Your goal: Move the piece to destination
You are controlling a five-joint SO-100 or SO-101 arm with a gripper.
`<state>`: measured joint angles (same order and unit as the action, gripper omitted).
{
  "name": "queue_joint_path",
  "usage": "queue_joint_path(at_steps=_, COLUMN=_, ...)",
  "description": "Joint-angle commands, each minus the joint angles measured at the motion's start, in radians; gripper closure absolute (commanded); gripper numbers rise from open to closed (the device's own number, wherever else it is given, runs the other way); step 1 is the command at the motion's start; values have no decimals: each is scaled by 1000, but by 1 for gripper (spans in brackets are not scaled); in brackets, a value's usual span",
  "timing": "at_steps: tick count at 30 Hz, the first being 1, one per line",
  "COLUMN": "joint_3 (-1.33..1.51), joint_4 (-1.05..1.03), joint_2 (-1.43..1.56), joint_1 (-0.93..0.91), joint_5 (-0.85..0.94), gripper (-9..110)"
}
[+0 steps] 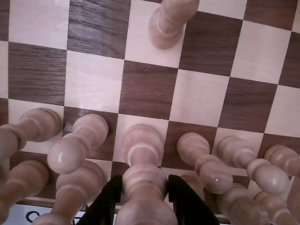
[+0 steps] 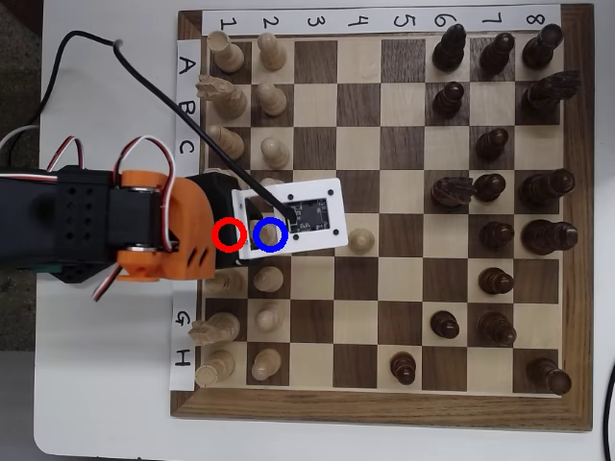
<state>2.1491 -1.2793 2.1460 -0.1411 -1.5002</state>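
In the wrist view the piece (image 1: 143,180), a tall pale cream chessman with a wide round base, stands between my two black fingers (image 1: 107,201). My gripper (image 1: 144,204) is shut on its upper body. Its base lies over a light square (image 1: 125,123) in the pale pawn row; I cannot tell whether it rests on it or hangs just above. In the overhead view my arm (image 2: 154,226) and the white camera plate (image 2: 307,211) cover the piece and the destination square. The blue ring (image 2: 271,220) sits there, just right of a red ring (image 2: 229,221).
Pale pawns (image 1: 77,145) (image 1: 206,164) stand close on both sides of the piece, with more pale pieces (image 1: 23,180) behind them. One pale pawn (image 1: 168,21) (image 2: 360,240) stands two squares ahead. Dark pieces (image 2: 495,144) fill the right side of the board.
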Motion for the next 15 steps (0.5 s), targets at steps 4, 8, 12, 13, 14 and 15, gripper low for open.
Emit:
queue_joint_path(at_steps=4, joint_3=5, joint_4=23, joint_2=2, joint_1=-12, joint_5=20, gripper=97)
queue_joint_path(at_steps=8, joint_3=8, joint_4=28, joint_2=2, joint_1=-12, joint_5=26, gripper=96)
queue_joint_path(at_steps=12, joint_3=9, joint_4=35, joint_2=2, joint_1=-12, joint_5=26, gripper=96)
queue_joint_path(at_steps=13, joint_3=9, joint_4=35, joint_2=2, joint_1=-11, joint_5=26, gripper=95)
queue_joint_path(at_steps=14, joint_3=9, joint_4=37, joint_2=2, joint_1=-11, joint_5=26, gripper=95)
queue_joint_path(at_steps=15, joint_3=9, joint_4=38, joint_2=2, joint_1=-11, joint_5=29, gripper=95)
